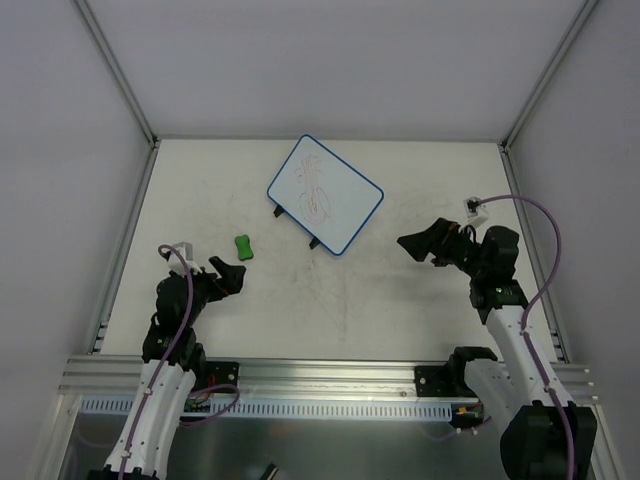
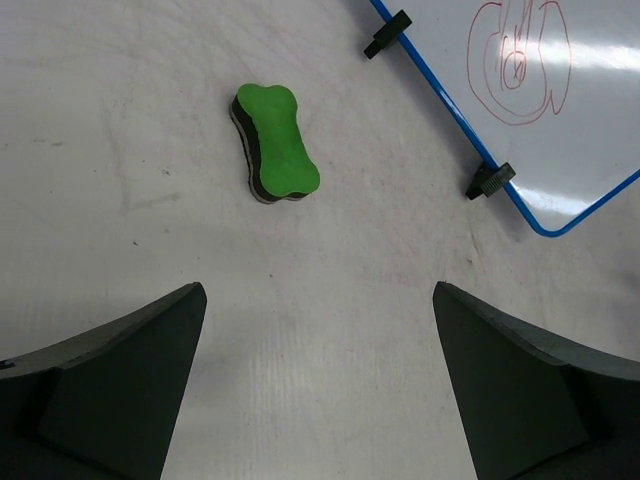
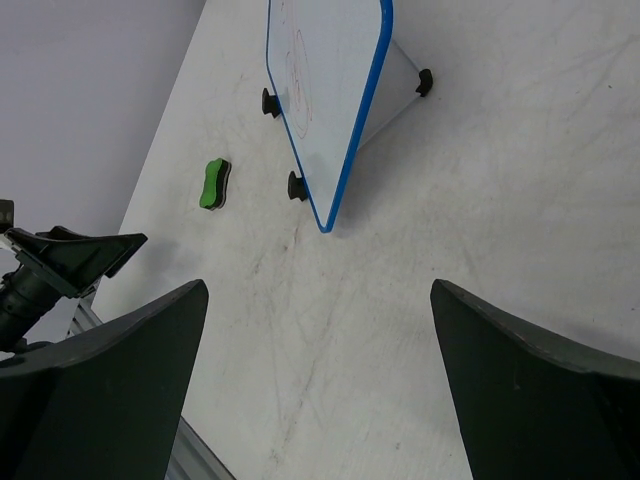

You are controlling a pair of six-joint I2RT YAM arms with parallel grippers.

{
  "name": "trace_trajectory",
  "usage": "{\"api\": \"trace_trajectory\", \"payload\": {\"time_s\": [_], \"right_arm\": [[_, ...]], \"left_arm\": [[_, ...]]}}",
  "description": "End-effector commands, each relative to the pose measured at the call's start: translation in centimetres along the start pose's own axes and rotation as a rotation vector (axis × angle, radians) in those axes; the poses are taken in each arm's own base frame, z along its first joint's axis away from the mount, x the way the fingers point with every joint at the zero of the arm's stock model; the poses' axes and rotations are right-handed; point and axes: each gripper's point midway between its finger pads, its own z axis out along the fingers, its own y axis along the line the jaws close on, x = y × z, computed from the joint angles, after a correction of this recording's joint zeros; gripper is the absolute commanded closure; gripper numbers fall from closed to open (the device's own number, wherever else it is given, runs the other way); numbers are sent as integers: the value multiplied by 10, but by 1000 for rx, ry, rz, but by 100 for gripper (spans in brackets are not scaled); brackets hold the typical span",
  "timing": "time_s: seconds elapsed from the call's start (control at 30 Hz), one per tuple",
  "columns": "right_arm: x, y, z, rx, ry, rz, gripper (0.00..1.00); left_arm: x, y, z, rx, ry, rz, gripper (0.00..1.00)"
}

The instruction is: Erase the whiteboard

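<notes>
The whiteboard [image 1: 326,194] with a blue rim and reddish scribbles stands tilted on black feet at the middle back of the table; it also shows in the left wrist view [image 2: 540,100] and the right wrist view [image 3: 325,90]. A small green eraser [image 1: 243,246] lies flat to its left, seen as well in the left wrist view [image 2: 276,141] and the right wrist view [image 3: 214,184]. My left gripper [image 1: 228,272] is open and empty, just short of the eraser. My right gripper [image 1: 425,245] is open and empty, to the right of the board.
The table [image 1: 330,320] is white and scuffed, with a metal rail along its near edge [image 1: 330,375]. Grey walls close in the back and both sides.
</notes>
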Motion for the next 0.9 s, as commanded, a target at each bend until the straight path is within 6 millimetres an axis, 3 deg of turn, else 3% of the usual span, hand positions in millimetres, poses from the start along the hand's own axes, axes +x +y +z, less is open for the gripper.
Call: {"api": "trace_trajectory", "payload": {"time_s": [0.0, 0.07, 0.1, 0.17, 0.2, 0.37, 0.5, 0.77, 0.87], "right_arm": [[-30, 16, 7, -77, -52, -90, 1], [-35, 17, 14, -92, -36, -87, 1], [-36, 16, 17, -94, -28, -87, 1], [-40, 14, 23, -95, -13, -89, 1], [-42, 13, 25, -96, -7, -90, 2], [-57, 13, 40, -120, -22, -66, 9], [-61, 2, 58, -122, -17, -34, 12], [-69, -9, 95, -197, -71, -19, 14], [-70, -6, 110, -227, -60, -24, 16]], "left_arm": [[-24, -7, 0, -10, -52, 8, 1], [-20, 2, 3, -67, -22, -5, 1], [-28, 4, 3, -97, -30, -12, 2], [-20, 15, 8, -170, 32, -35, 2], [-28, 12, 9, -174, 26, -39, 2], [-34, 8, 17, -202, 82, -51, 2], [-50, 0, 19, -206, 86, -18, 2], [-47, 5, 32, -317, 166, 17, 4], [-47, -6, 38, -317, 189, 66, 3]]}}
